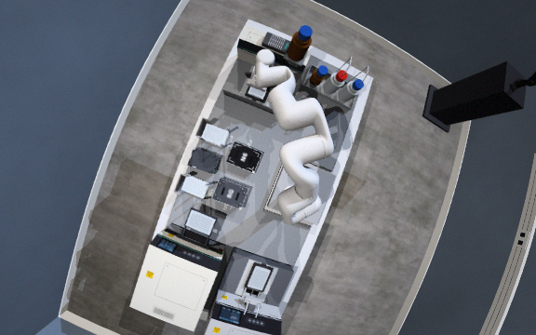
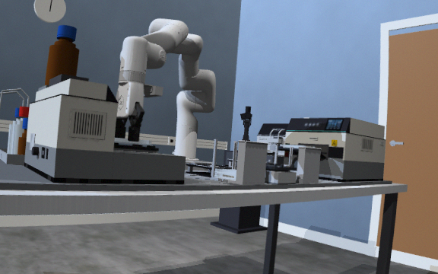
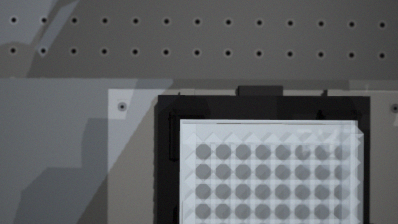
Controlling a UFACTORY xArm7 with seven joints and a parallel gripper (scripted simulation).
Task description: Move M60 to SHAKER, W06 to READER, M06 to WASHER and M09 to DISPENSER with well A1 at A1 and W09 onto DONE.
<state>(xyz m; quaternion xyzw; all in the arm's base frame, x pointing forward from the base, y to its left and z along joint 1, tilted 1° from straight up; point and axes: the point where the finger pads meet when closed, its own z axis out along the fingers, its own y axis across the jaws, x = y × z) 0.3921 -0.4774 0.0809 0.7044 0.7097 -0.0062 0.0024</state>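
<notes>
My gripper reaches down at the dispenser, the instrument at the far end of the table with the brown bottle on top. It is shut on plate M60, a white well plate that sits in the dispenser's black nest. The plate lies flat and low in the nest. The fingers themselves do not show in the wrist view. Another white plate lies on the tray of the big white instrument, and one more plate lies in the instrument at the near end.
Two tall racks stand along the left edge with a dark station between them. Two black nests lie mid-deck. Bottles stand in a rack at the back right. The dispenser's housing stands close beside my gripper.
</notes>
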